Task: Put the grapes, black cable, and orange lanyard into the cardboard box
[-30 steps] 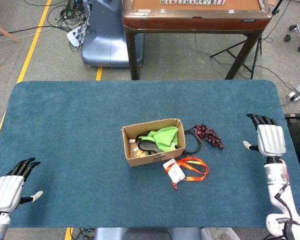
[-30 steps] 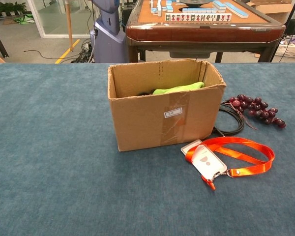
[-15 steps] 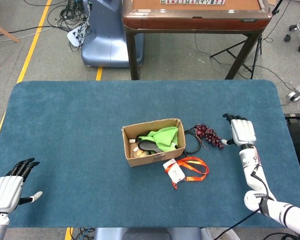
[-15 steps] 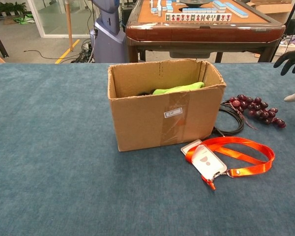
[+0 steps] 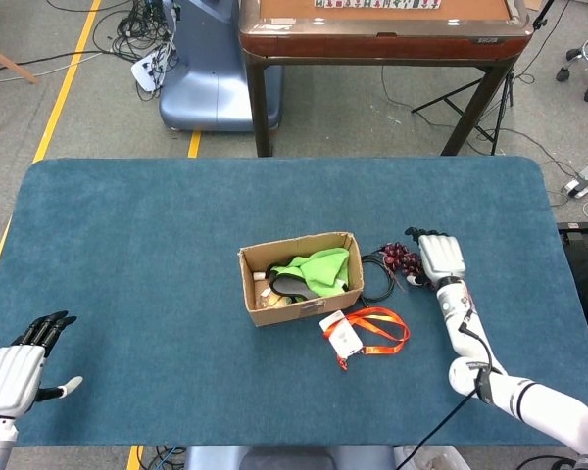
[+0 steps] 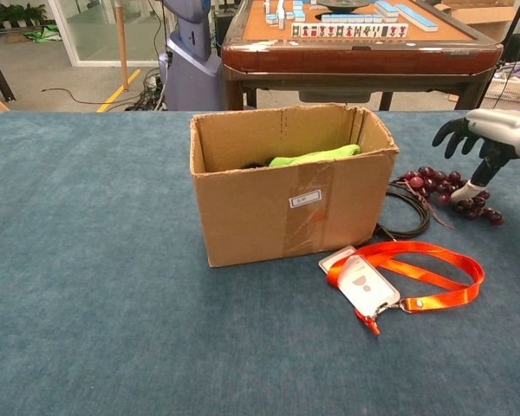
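Observation:
The cardboard box [image 5: 299, 277] [image 6: 290, 195] stands mid-table, open at the top, with a green item inside. Dark grapes [image 5: 403, 260] [image 6: 451, 192] lie to its right, beside a coiled black cable [image 5: 376, 278] [image 6: 406, 211]. An orange lanyard [image 5: 370, 333] [image 6: 406, 276] with a white card lies in front of the box. My right hand [image 5: 441, 258] [image 6: 490, 139] hovers over the grapes with fingers spread, holding nothing. At the table's near left corner my left hand [image 5: 20, 364] is open.
A wooden mahjong table [image 5: 384, 34] [image 6: 360, 43] stands beyond the far edge, with a blue-grey machine base [image 5: 206, 69] to its left. Cables litter the floor.
My right hand has moved left from the table's right edge until it is over the grapes. The left hand and the objects have stayed put.

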### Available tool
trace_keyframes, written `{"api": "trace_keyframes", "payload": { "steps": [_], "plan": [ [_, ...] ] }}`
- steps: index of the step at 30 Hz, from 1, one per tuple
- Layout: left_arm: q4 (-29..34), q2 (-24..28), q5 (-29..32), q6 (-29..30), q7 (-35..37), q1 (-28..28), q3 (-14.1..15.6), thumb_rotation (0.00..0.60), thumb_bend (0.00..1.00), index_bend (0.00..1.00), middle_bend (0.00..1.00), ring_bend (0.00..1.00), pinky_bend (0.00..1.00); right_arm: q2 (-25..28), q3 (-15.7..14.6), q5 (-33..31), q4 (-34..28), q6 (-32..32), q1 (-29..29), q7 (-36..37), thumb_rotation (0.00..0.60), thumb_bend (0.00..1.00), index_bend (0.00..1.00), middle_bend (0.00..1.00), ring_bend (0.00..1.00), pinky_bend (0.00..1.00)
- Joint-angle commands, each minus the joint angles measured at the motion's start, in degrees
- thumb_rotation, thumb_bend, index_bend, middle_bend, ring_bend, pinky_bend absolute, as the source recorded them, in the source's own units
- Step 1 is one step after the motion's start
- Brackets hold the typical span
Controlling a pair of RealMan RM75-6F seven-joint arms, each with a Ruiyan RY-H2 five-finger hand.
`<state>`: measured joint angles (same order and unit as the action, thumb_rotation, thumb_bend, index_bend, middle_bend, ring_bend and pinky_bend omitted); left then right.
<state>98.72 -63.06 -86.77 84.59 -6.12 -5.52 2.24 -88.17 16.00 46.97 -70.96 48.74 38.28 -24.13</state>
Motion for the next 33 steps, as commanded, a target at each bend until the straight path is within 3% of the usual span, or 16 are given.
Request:
{"api": "trace_keyframes", "payload": {
  "steps": [1, 9, 15, 18, 23, 28, 33],
  "plan": [
    [0.2, 0.2, -0.2, 0.1, 0.4, 0.1, -0.1, 0.6, 0.01, 0.17, 0.13, 0.13, 0.36, -1.3, -0.5, -0.7, 1.5, -0.9, 1.0, -0.4, 0.6, 0.0, 0.24, 0.28, 0.23, 0.3],
    [0.4, 0.7, -0.7, 0.2, 1.4, 0.5, -0.1, 0.6, 0.01, 0.16, 0.13, 0.13, 0.36, -5.0, -1.4, -3.1, 6.8, -3.1, 3.6, -1.6, 0.6, 0.03, 0.24, 0.28, 0.23, 0.3],
    [0.5, 0.9, -0.8, 0.3, 1.8, 0.8, -0.3, 0.6, 0.01, 0.16, 0.13, 0.13, 0.36, -6.3, -2.0, -4.3, 8.9, -4.3, 4.8, -2.2, 0.6, 0.21, 0.24, 0.29, 0.23, 0.31],
    [0.5, 1.0, -0.9, 0.4, 2.0, 0.9, -0.4, 0.6, 0.01, 0.15, 0.13, 0.13, 0.36, -6.7, -2.3, -4.3, 9.4, -4.3, 5.0, -2.3, 0.6, 0.32, 0.25, 0.34, 0.25, 0.38],
    [0.5, 1.1, -0.9, 0.1, 2.0, 1.0, -0.5, 0.6, 0.01, 0.15, 0.13, 0.13, 0.36, -6.8, -2.8, -3.3, 9.6, -3.5, 4.8, -1.7, 0.6, 0.44, 0.33, 0.45, 0.37, 0.53],
    [0.4, 1.0, -0.6, -0.3, 1.9, 1.0, -0.7, 0.6, 0.01, 0.15, 0.13, 0.13, 0.36, -5.4, -3.2, -3.1, 8.0, -2.9, 4.5, -1.8, 0.6, 0.49, 0.43, 0.55, 0.5, 0.66],
    [0.3, 1.0, -0.4, -0.7, 1.6, 1.0, -0.8, 0.6, 0.01, 0.15, 0.13, 0.13, 0.36, -2.0, -3.0, -2.9, 3.3, -0.8, 3.8, -2.5, 0.6, 0.5, 0.47, 0.58, 0.54, 0.69]
  ]
}}
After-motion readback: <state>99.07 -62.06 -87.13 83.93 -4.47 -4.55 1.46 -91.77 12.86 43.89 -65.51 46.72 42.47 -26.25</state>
